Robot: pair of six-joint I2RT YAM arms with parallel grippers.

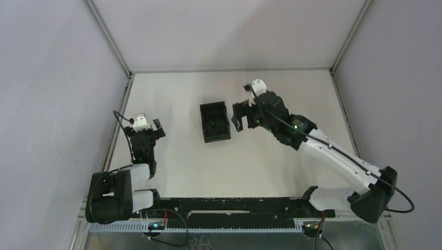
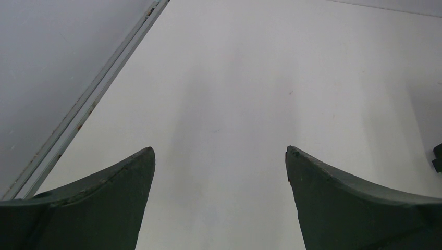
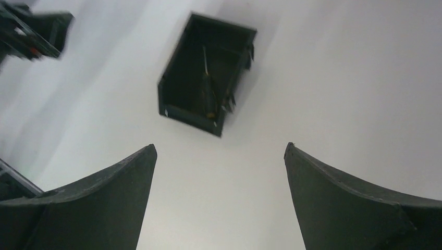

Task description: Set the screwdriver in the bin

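since the screwdriver (image 3: 207, 88) lies inside the bin (image 3: 191, 117), shaft along its length, the task looks done to me. right hand (image 3: 220, 147) is spread wide and empty, hanging just beside the bin's right wall in the top view. left hand (image 2: 220, 150) is also spread and empty, well apart over bare counter (image 1: 182, 166). risk from here: right hand sits well above the rim, so only a low retreat could clip the bin, shove or tip it, and spill the screwdriver. stay high.
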